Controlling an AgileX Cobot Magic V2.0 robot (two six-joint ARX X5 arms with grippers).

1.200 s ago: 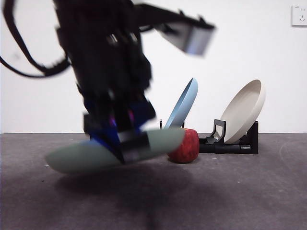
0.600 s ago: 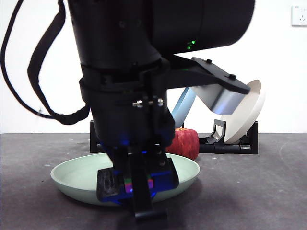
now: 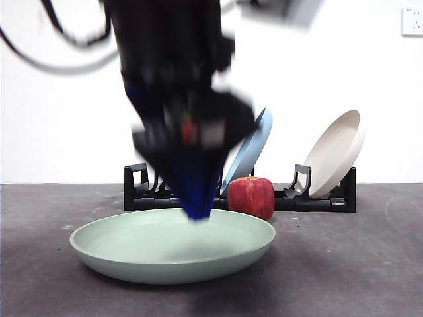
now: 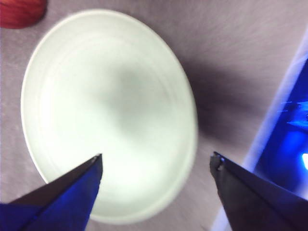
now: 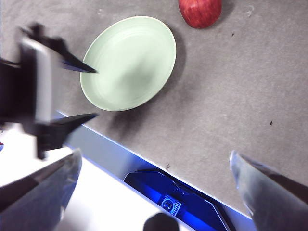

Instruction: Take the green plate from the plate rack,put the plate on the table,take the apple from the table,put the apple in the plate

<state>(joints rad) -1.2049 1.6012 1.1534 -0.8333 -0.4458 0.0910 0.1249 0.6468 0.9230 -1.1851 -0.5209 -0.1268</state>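
The left gripper (image 3: 197,212) is now open and empty, with its two jaws spread wide apart in the left wrist view, and it hangs above the middle of the green plate (image 3: 173,253) in the lower centre of the front view. Half a second ago it was low at the near rim of this plate; now it has lifted clear of it, and its blur suggests that it is in motion. The plate lies flat on the table (image 3: 357,271), so I judge that the first two steps of the task are finished and the release is made. The apple (image 3: 252,197) stands just behind the far right rim of the plate, in front of the plate rack (image 3: 317,201), where the blue plate (image 3: 251,148) and the beige plate (image 3: 336,153) lean in their slots as before. The right gripper (image 5: 154,168) waits high over the table with its jaws wide apart and holds nothing; in its view the apple is at the upper edge. What remains is to take the apple and put it in the plate.
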